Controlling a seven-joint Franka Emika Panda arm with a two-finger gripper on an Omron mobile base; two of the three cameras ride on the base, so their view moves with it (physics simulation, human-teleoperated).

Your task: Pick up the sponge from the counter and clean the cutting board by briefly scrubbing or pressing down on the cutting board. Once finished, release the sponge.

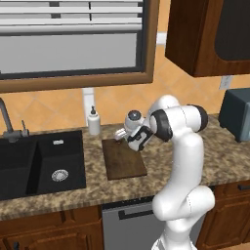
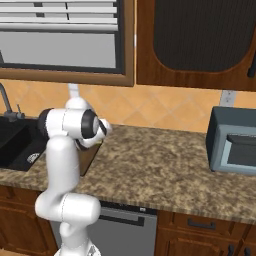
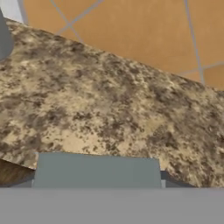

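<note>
Your pincer sits low over the far end of the board, near the soap bottle to its left. In the hand view a grey-blue sponge lies right at its tips, with speckled table beyond. The pincer is clenched on the sponge.

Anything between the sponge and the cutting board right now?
Nothing visible. The gripper hangs at the far end of the cutting board, and the soap dispenser stands off to one side. In the hand view the sponge sits right at the hand, with a board corner beside it and bare counter beyond.
</note>
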